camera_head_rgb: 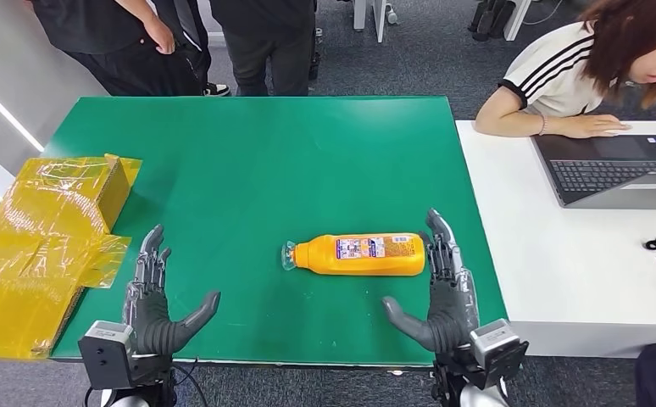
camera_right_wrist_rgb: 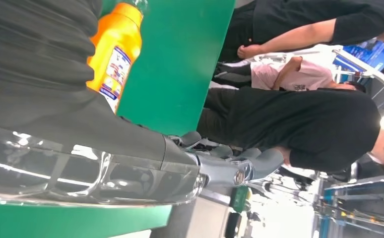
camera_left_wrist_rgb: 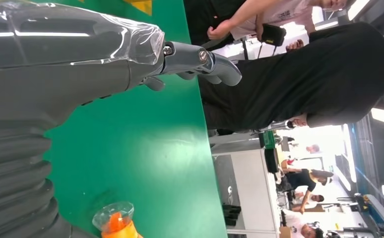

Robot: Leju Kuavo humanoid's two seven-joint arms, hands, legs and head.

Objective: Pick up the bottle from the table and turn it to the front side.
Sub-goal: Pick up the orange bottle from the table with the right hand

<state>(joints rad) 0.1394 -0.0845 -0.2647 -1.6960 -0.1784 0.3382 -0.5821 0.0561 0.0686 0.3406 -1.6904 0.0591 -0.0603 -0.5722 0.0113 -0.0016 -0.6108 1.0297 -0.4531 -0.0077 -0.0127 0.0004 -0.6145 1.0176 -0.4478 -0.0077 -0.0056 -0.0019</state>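
From the head view, the bottle lies on its side on the green table, toward the near edge and right of the middle. Its clear cap points left, its base points right, and its label faces up. The right hand is held high above the table and only looks close to the base, fingers stretched out toward the far side and the thumb spread out to the left, nearer than the bottle. It holds nothing; the fingers do not touch the base. The left hand sits well apart from the bottle at the near left, fingers spread and thumb out to the right, also empty. A yellow box wrapped in tape stands at the left edge of the table. On a white desk to the right, a person leans over a laptop. More people in dark clothes stand at the far side.

In the left wrist view, the left hand is spread open above the table with nothing in it, and the bottle cap shows at the picture's edge. A person in black stands beyond the table.

In the right wrist view, the right hand is open and empty, with the bottle well below it on the table. People in black stand behind.
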